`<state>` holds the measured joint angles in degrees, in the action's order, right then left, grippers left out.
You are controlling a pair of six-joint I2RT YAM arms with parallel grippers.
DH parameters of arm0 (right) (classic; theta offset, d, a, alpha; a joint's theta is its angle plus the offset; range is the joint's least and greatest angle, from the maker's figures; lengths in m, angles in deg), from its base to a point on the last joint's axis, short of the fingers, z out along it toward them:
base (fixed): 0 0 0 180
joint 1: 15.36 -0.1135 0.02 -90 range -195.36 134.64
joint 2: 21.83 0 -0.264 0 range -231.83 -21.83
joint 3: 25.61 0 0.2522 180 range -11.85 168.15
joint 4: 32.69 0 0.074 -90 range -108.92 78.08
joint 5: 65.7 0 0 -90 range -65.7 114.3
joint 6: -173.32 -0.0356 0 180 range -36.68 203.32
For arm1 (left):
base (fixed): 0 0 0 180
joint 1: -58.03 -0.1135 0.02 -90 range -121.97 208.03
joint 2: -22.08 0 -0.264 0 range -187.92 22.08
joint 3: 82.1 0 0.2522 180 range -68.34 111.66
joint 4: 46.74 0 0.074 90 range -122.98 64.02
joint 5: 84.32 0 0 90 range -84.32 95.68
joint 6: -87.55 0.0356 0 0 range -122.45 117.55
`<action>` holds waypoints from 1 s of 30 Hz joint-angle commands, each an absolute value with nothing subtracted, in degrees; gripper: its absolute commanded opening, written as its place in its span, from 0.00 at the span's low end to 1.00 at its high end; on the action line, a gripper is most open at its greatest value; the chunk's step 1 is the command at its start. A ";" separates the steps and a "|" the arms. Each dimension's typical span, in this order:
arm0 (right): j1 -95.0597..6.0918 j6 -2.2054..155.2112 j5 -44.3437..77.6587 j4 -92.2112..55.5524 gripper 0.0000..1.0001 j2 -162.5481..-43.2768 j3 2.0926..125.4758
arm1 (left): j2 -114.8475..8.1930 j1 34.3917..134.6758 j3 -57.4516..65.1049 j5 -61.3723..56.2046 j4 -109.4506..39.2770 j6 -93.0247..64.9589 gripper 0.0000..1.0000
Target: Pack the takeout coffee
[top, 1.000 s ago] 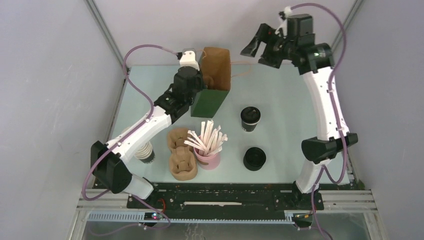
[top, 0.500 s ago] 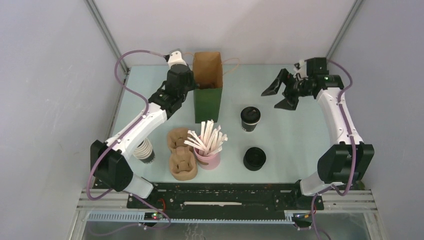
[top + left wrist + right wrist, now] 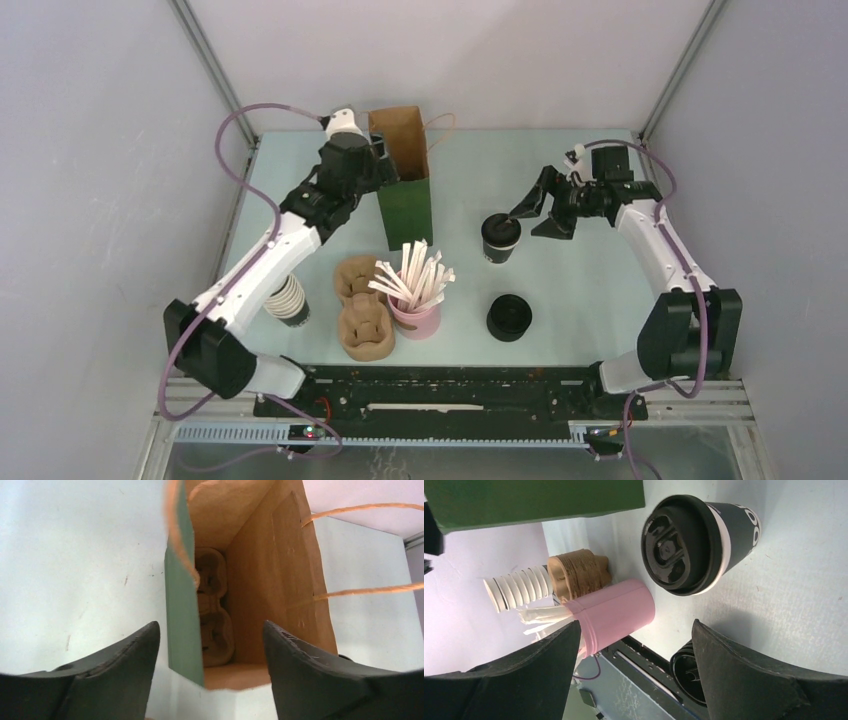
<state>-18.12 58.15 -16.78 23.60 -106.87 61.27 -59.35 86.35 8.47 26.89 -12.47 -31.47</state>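
Swinging down from high over the far right corner a second ago, the right claw (image 3: 525, 220) is now hanging above and to the right of the cup (image 3: 500, 238), its jaws standing wide and gripping nothing. The cup is standing upright mid-table, its axis vertical, just to the claw's left and a little nearer the bases. In the right wrist view it is sitting ahead of the fingers, not yet between them, so the coming move is probably calling for a short push forward to bracket it side-on. The left claw (image 3: 210, 627), newly opened and empty, is hovering astride the bag's (image 3: 280, 570) green wall, well apart from the cup, so the right arm is nearer. White letters are showing on the cup's side, perhaps "OO", with the rest hidden.
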 commanded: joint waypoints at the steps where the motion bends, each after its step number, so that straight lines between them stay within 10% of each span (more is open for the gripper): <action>1: -18.42 58.89 -17.96 13.75 0.91 -102.91 54.70 | -51.40 86.07 10.90 28.62 -8.25 -26.37 0.84; 25: -8.50 56.29 -28.03 -3.15 0.69 -101.84 37.90 | -58.97 109.71 20.54 7.40 -5.66 -15.92 0.75; 30: -9.61 56.66 -28.70 -5.57 0.81 -103.59 37.94 | -63.56 110.73 21.86 6.12 -5.73 -17.15 0.73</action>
<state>-8.94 55.40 -27.05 -2.28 -102.74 37.99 -62.19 109.96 18.46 7.94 -4.23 -17.41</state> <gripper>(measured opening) 0.748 0.739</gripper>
